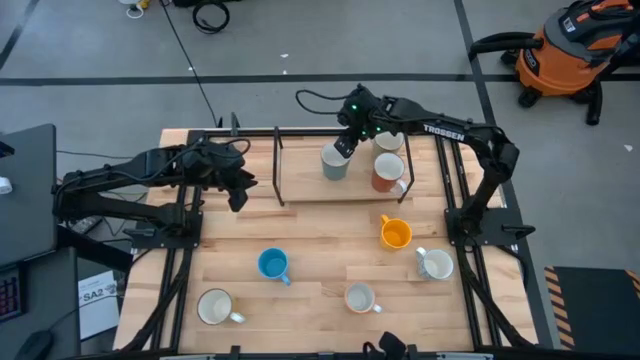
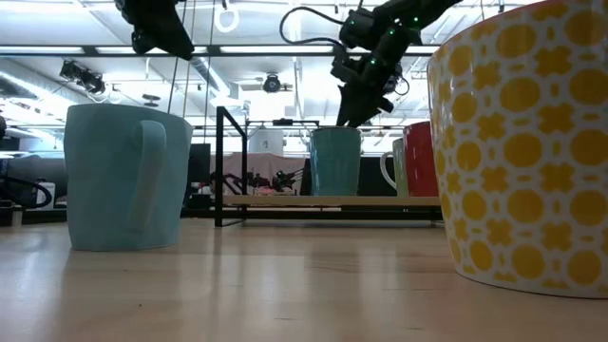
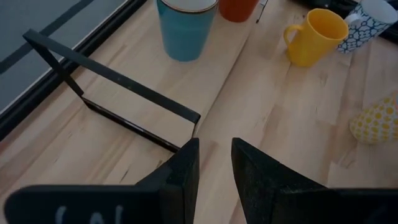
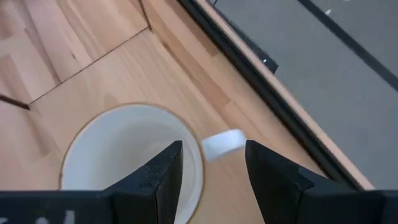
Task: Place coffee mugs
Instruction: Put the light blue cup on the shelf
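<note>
Right gripper (image 1: pixel 347 143) hangs over the far side of the table, just above the rim of a pale grey-blue mug (image 1: pixel 334 162) that stands upright on a low wooden shelf (image 1: pixel 300 190) inside a black metal frame (image 1: pixel 277 160). Its fingers (image 4: pixel 163 177) are apart, one on each side of the mug's rim next to the handle, and they do not seem to press on it. On the same shelf, to the right of that mug, stand a reddish-brown mug (image 1: pixel 388 174) and a white mug (image 1: pixel 389 141) behind it, close together. Out on the bare table are five more mugs, well apart from each other: an orange one (image 1: pixel 396 234), a white one with a dark pattern (image 1: pixel 436 264), a blue one (image 1: pixel 273 264), a cream one (image 1: pixel 360 298) and another cream one (image 1: pixel 215 306) nearest the front left corner. Left gripper (image 1: pixel 238 192) waits above the table just left of the frame, its fingers (image 3: pixel 180 174) a little apart and holding nothing.
</note>
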You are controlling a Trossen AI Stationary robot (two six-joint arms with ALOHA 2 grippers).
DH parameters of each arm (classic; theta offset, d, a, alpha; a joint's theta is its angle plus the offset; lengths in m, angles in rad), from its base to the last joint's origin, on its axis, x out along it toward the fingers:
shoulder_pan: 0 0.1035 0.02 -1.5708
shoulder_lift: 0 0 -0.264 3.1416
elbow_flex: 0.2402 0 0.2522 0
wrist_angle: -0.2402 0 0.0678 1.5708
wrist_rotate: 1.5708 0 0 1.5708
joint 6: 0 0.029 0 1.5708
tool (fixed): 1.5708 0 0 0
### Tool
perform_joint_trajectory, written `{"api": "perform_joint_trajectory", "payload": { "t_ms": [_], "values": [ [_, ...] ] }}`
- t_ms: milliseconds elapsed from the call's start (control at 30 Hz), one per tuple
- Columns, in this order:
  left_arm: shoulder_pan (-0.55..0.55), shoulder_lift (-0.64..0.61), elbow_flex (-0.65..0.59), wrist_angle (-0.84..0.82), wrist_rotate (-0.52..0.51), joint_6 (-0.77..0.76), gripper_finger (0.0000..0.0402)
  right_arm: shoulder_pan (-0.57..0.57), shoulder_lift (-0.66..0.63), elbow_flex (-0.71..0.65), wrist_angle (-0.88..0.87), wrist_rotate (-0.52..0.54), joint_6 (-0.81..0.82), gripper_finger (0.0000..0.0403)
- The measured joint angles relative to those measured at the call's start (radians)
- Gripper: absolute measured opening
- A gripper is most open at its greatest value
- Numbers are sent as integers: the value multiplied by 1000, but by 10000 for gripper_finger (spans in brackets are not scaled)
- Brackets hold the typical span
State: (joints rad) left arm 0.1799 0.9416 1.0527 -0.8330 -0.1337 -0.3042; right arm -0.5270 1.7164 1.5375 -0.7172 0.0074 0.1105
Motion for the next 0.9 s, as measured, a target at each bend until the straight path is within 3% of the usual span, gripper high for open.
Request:
{"api": "perform_joint_trajectory", "payload": {
  "t_ms": [900],
  "values": [
    [0,0,0,-1,0,0,100,7,62,-3,-84,25,-9,169]
  ]
}}
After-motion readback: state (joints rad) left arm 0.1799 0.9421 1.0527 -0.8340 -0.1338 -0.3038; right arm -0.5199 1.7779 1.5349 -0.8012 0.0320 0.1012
